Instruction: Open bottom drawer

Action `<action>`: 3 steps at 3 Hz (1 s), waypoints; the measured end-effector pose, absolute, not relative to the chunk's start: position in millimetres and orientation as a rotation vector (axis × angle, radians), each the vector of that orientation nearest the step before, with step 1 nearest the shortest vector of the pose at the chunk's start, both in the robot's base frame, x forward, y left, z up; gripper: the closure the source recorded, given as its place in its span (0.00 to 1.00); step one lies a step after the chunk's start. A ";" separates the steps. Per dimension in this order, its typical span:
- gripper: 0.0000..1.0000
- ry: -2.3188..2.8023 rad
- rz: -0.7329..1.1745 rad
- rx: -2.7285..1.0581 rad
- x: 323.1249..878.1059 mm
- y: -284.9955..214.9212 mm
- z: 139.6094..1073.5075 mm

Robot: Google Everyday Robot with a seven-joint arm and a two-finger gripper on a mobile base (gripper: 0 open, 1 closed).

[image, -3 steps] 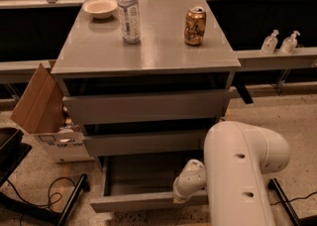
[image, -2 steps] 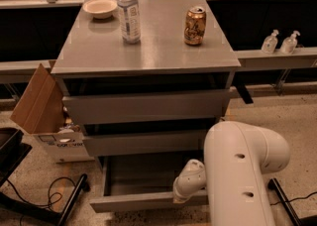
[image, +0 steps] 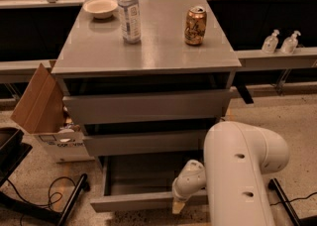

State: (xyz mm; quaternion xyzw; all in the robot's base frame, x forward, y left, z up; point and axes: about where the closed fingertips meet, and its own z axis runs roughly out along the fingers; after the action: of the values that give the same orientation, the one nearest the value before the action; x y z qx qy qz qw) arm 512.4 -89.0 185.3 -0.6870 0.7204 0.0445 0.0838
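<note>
Our hand [image: 178,204] sits against the bottom drawer [image: 133,201], right of middle; we cannot tell its grip. The drawer juts toward us, long axis left-right.

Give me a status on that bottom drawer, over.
Gripper at front panel of the bottom drawer, right of middle. Drawer pulled out, tray showing. Cardboard box off to one side, not blocking.

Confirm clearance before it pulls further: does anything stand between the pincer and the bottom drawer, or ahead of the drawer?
Nothing visible. The pincer sits right at the bottom drawer, against its front panel; the black stand leg lies off to its side.
</note>
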 end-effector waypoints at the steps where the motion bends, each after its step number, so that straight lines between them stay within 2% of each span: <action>1: 1.00 2.150 0.134 -2.051 511.8 -88.8 184.8; 3: 1.00 2.218 0.172 -2.056 492.3 -96.6 178.7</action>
State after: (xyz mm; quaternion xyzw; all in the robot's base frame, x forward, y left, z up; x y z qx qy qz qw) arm 492.3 -96.6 178.7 -0.6776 0.7311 0.0566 0.0560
